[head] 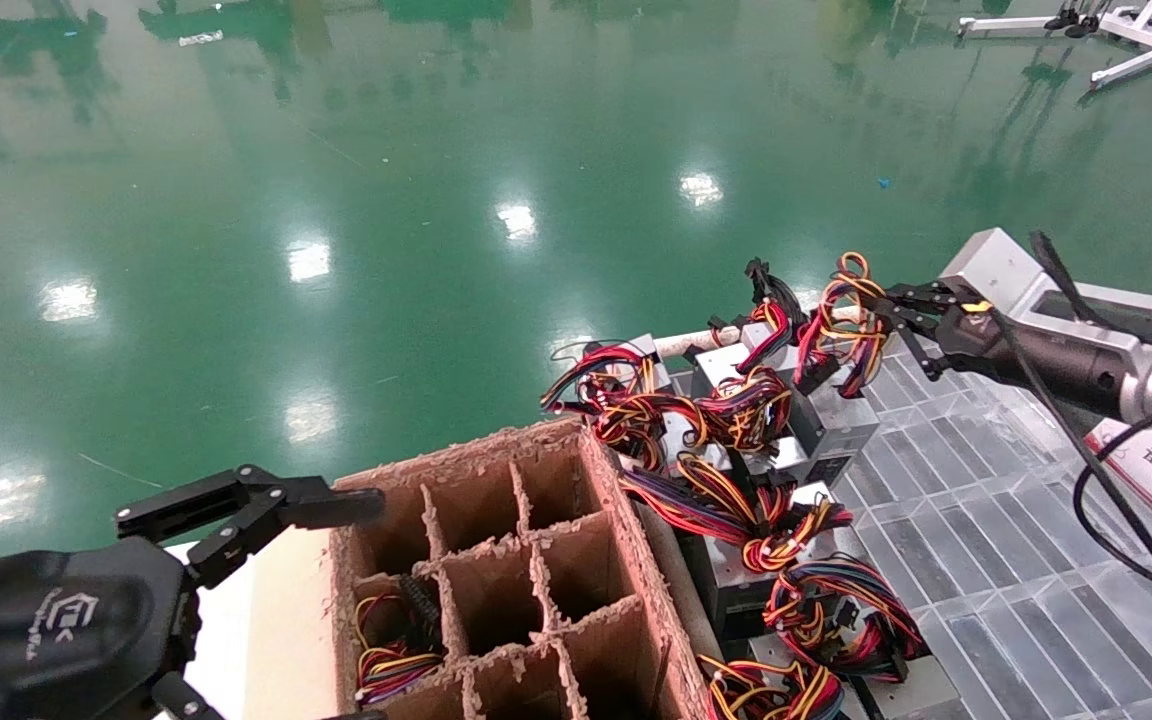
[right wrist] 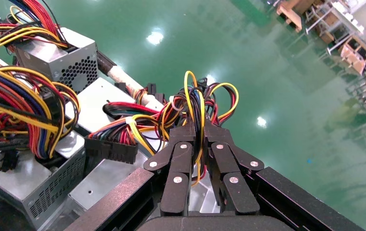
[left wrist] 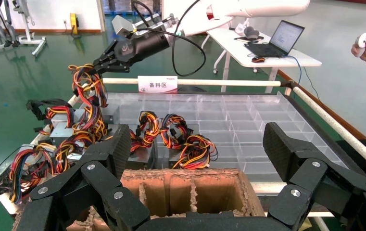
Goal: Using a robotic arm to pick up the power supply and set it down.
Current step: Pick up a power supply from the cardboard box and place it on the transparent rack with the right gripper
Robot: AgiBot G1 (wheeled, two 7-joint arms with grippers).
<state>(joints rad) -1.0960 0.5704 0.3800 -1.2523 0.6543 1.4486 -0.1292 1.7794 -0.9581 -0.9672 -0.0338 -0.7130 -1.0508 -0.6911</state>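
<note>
My right gripper (head: 871,305) is shut on the looped red, yellow and black wire bundle (head: 844,335) of the power supply (head: 841,430), a silver-grey box at the far end of the row. The right wrist view shows the wires (right wrist: 205,103) pinched between the fingers (right wrist: 181,154), with the loop standing above the tips. In the left wrist view that gripper (left wrist: 96,67) shows at a distance, holding the bundle up. My left gripper (left wrist: 197,144) hangs open and empty over the brown cardboard divider box (left wrist: 190,175), low on the left of the head view (head: 356,600).
Several other grey power supplies with wire bundles (head: 736,510) lie in a row beside the cardboard box (head: 586,450). A clear plastic grid tray (head: 976,540) spreads to the right, with a white label sign (left wrist: 157,84) behind it. One cardboard cell holds wires (head: 391,650).
</note>
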